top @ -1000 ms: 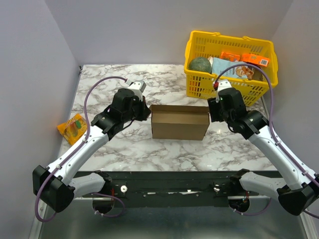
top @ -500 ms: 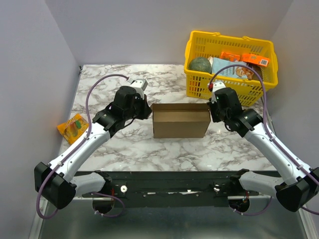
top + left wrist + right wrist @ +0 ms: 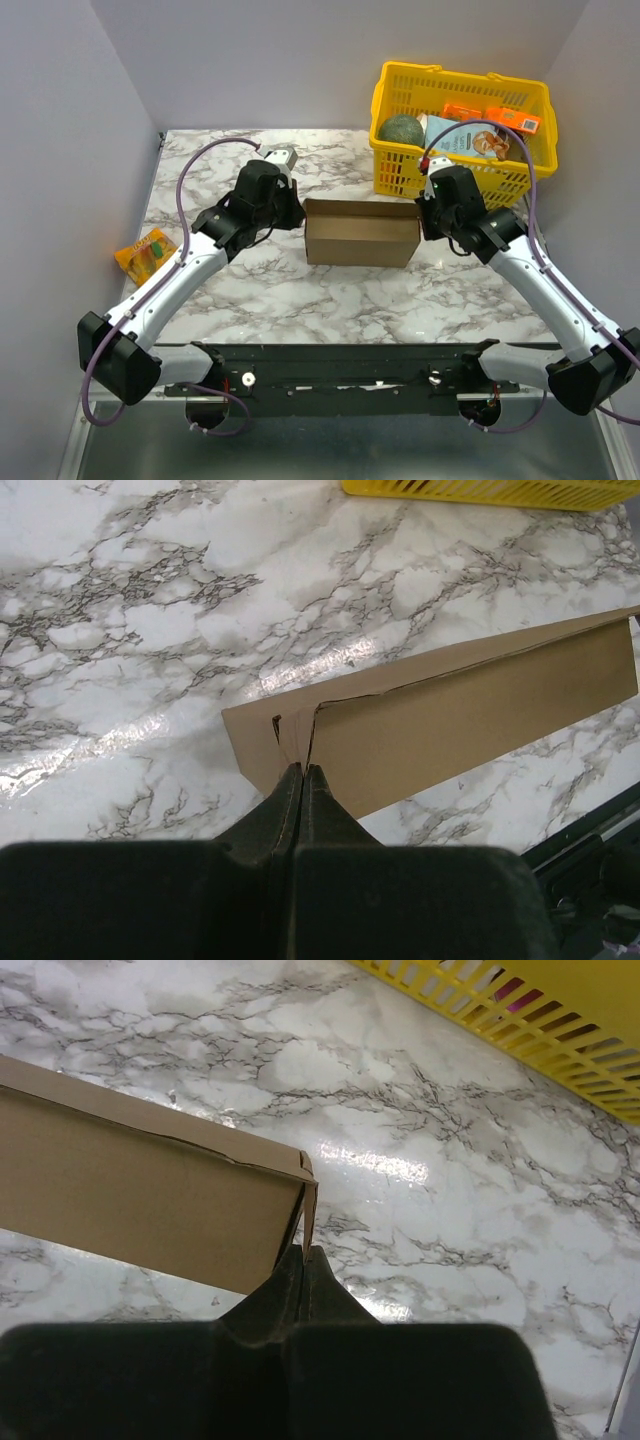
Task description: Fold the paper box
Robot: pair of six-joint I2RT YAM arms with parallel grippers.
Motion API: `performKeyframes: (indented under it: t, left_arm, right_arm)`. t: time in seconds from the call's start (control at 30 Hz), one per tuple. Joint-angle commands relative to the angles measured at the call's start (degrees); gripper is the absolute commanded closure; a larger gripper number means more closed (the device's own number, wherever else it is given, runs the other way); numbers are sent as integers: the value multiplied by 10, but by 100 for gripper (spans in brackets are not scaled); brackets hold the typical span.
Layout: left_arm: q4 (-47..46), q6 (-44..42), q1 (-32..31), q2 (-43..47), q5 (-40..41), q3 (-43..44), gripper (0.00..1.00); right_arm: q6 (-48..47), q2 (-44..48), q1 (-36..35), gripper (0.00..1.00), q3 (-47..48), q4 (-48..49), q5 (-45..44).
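Observation:
The paper box is plain brown cardboard, held as a shallow open rectangle above the marble table between both arms. My left gripper is at its left end, shut on the edge of the left end wall. At the box's right end my right gripper is shut on the thin edge of the right end flap. In the left wrist view the box's long side runs away to the right. The right wrist view shows the box reaching left.
A yellow plastic basket with groceries stands at the back right, close behind the right gripper; its wall shows as a yellow edge. An orange snack packet lies at the table's left edge. Grey walls enclose the table.
The right gripper has closed from open onto the box's right end flap. The left gripper and the box have shifted slightly toward the back of the table.

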State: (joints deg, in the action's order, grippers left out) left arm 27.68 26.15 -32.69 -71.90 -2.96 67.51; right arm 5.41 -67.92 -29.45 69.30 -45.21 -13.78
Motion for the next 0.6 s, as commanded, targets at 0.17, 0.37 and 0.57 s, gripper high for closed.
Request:
performKeyframes:
  t: [0.17, 0.37, 0.57]
  left_arm:
    - [-47, 36, -3, -8, -17, 3, 97]
    - [-75, 50, -4, -7, -20, -26, 99]
    - [-82, 49, -4, -8, -17, -35, 100]
  right_arm:
    - [79, 3, -2, 99, -9, 28, 53]
    - [103, 9, -2, 99, -35, 59, 63]
    - [113, 9, -2, 99, -39, 66, 67]
